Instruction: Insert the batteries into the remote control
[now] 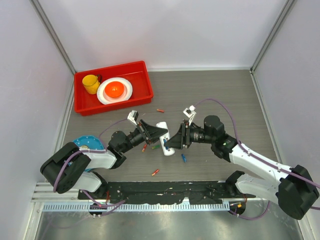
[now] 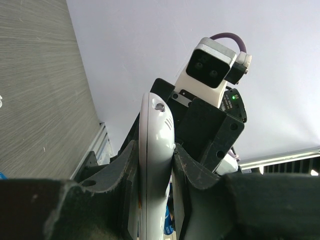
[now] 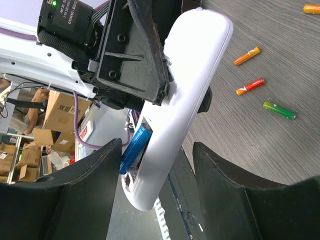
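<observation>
My left gripper [image 1: 159, 132] is shut on the white remote control [image 1: 163, 126] and holds it off the table; in the left wrist view the remote control [image 2: 156, 135] stands edge-on between both pads. A blue battery [image 3: 134, 149] lies partly in the open slot on the back of the remote control [image 3: 192, 95]. My right gripper [image 1: 171, 142] is open and straddles the remote's lower end [image 3: 159, 145]. Its left finger [image 3: 95, 185] is close beside the blue battery. On the table lie loose batteries: orange [image 3: 247, 56], red [image 3: 250, 86], green [image 3: 279, 110] and blue [image 1: 183, 158].
A red bin [image 1: 142, 70] at the back left holds a yellow cup [image 1: 91, 83] and a white plate [image 1: 102, 95] with an orange object on it. Another battery [image 1: 160, 110] lies behind the grippers and one [image 1: 155, 172] lies near the front rail. Grey walls close in the table.
</observation>
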